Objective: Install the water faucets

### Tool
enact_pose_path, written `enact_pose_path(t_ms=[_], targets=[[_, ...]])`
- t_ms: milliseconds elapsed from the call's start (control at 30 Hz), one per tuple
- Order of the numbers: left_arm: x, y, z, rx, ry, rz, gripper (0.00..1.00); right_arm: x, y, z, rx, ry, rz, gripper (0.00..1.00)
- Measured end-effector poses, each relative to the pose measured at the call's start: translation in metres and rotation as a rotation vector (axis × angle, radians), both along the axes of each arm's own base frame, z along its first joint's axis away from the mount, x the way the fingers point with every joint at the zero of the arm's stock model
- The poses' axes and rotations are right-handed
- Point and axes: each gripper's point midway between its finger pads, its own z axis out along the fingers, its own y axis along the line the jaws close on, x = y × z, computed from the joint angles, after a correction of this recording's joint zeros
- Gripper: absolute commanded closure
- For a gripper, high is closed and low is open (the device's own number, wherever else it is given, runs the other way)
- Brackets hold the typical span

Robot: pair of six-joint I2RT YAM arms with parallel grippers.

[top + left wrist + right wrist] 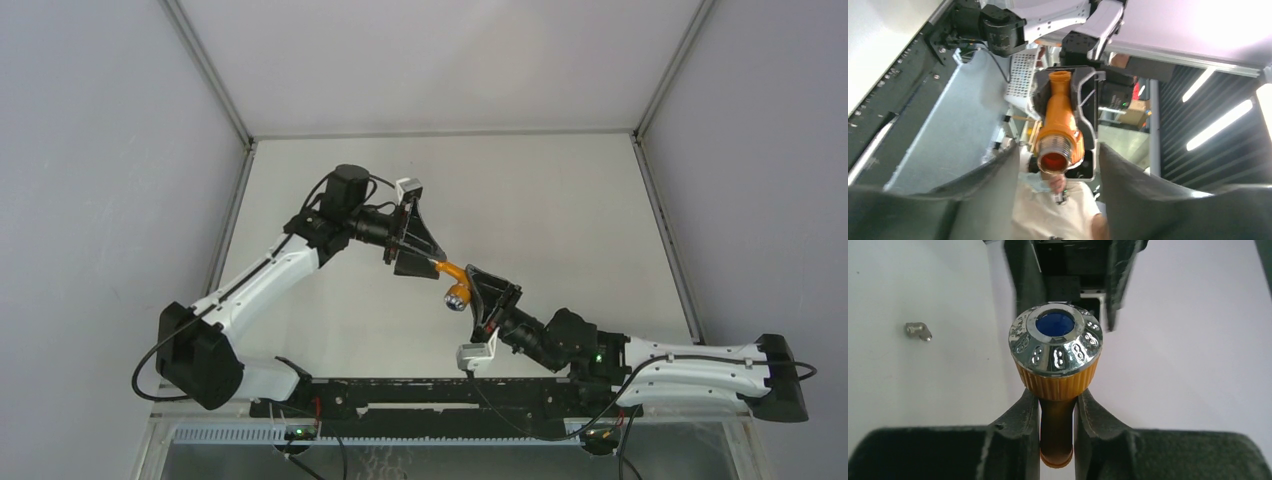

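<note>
The orange tap body [450, 271] hangs in the air over the middle of the table between both grippers. My right gripper [1057, 395] is shut on its orange stem [1056, 430], just below the silvery round knob with a blue centre [1055, 340]. In the top view the right gripper [474, 286] is at the tap's lower right. My left gripper [1059, 150] is open, with its dark fingers [998, 190] spread wide either side of the tap's threaded silvery end [1053, 156]. The tiny grey metal fitting [918, 331] lies loose on the white table.
The white table [560, 200] is enclosed by grey walls on the left, right and back. A black rail [440, 395] runs along the near edge between the arm bases. A person in a white shirt [1058, 210] shows behind the left fingers.
</note>
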Motion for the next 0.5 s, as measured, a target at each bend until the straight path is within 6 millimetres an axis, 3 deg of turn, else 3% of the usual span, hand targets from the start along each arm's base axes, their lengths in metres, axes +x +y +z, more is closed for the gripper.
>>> enact_pose_path(t_ms=[33,67,167,300,433,500], targets=[[0.0,0.0,0.001,-0.005,-0.017,-0.002,0.06,0.001,-0.001,0.0,0.011,0.014,-0.005,1.0],[0.001,0.0,0.004,-0.01,-0.03,-0.002,0.01,0.002,-0.002,-0.001,0.025,0.033,-0.01,1.0],[0.009,0.0,0.013,-0.025,-0.09,0.017,0.0,0.006,-0.006,-0.009,0.061,0.127,-0.029,1.0],[0.033,0.014,0.025,-0.019,-0.217,0.124,0.0,0.016,-0.012,-0.018,0.141,0.363,-0.058,1.0],[0.063,0.039,0.033,0.032,-0.418,0.318,0.0,0.036,-0.029,-0.003,0.377,0.684,-0.11,1.0],[0.071,0.05,0.048,0.044,-0.537,0.426,0.0,0.049,-0.04,0.011,0.525,0.844,-0.148,1.0]])
